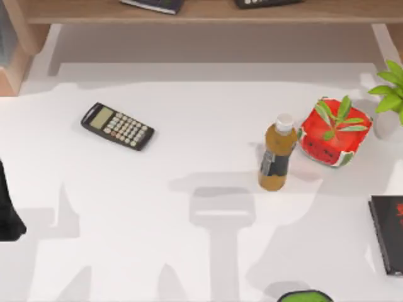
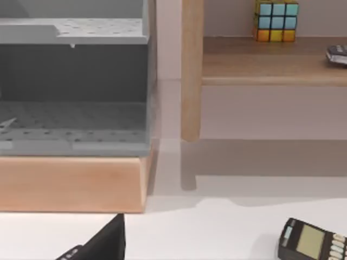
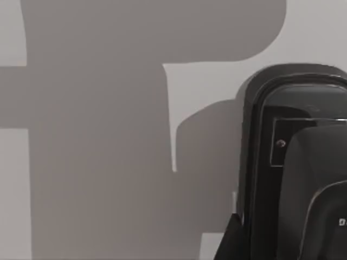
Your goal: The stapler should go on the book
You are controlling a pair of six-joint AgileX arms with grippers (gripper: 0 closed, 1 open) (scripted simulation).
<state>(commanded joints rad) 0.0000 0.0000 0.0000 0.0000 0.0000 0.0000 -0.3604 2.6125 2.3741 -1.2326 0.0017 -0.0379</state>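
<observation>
Stapler, that was the question: the best candidate was a green, dark-rimmed shape at the bottom edge of the top view, right of centre and cut off by the frame, so I couldn't call it for certain. The black book lay flat at the right edge, lower half, also clipped by the frame and well apart from that green shape. Nothing rested on its cover, so by my reading the job was not yet begun.

The left arm sat at the far left edge. A dark part of the left claw poked in at the bottom of its wrist view, and whether it was spread or pressed together I couldn't tell. That view looked across at a calculator and a colour cube up on the wooden shelf. The right wrist view showed grey shadow on the desk and a dark glossy casing at the right of frame; what it was, I couldn't say.

Now the hazards. The book was a narrow target, so a release off-centre could have left the stapler overhanging and sliding off. The amber bottle stood upright in the middle right, with a red potted plant just beside it; a wide swing could have toppled either.
</observation>
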